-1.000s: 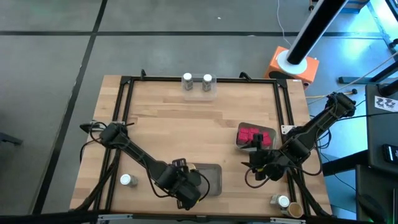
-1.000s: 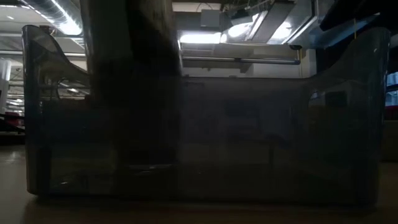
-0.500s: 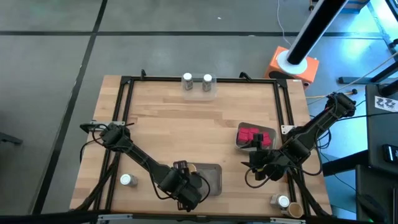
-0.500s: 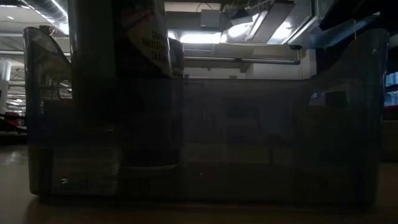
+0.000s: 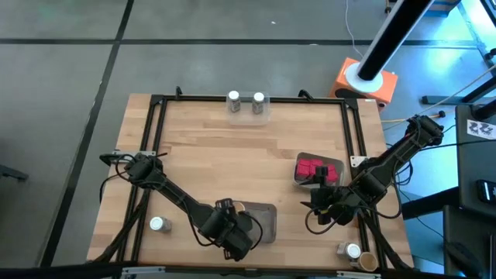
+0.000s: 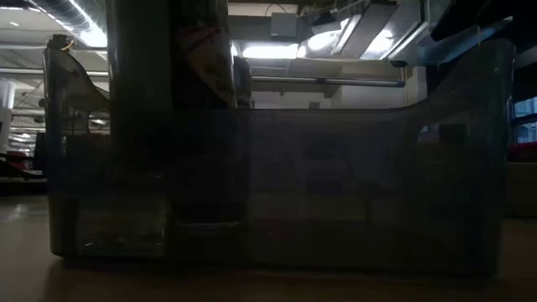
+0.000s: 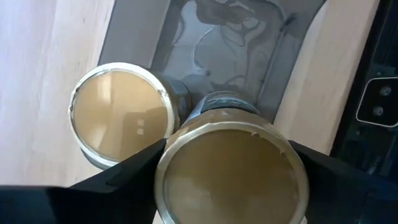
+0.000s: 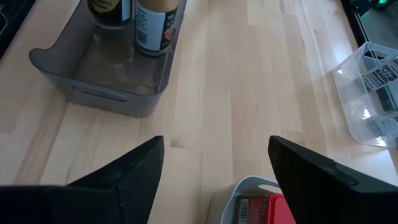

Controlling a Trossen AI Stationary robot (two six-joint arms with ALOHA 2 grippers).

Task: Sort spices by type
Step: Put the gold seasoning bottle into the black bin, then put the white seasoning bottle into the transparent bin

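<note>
My left gripper hangs over the grey tray at the near middle of the table, opening around a tan-topped jar. A second tan-topped jar stands on the tray floor beside it, toward the far side. My right gripper is open and touches nothing. It hovers near the tray of red packs. Two white-capped jars stand at the far edge, and another stands at the near left. My left gripper is letting go of the tan-topped jar between its two fingers, which come from above and point down on opposite sides of the jar's upper rim. The jar is upright inside the grey tray. I cannot tell whether its base stands on the tray floor.
A clear plastic tray at the far edge holds the two white-capped jars. A white-capped jar and a tan-topped one stand at the near right corner. Bare wood lies between the grey tray and the red packs.
In the low view the grey tray, with both jars in it, has barely moved. My left gripper has opened wider around its jar and lowered slightly over the tray. The right arm has stayed still.
</note>
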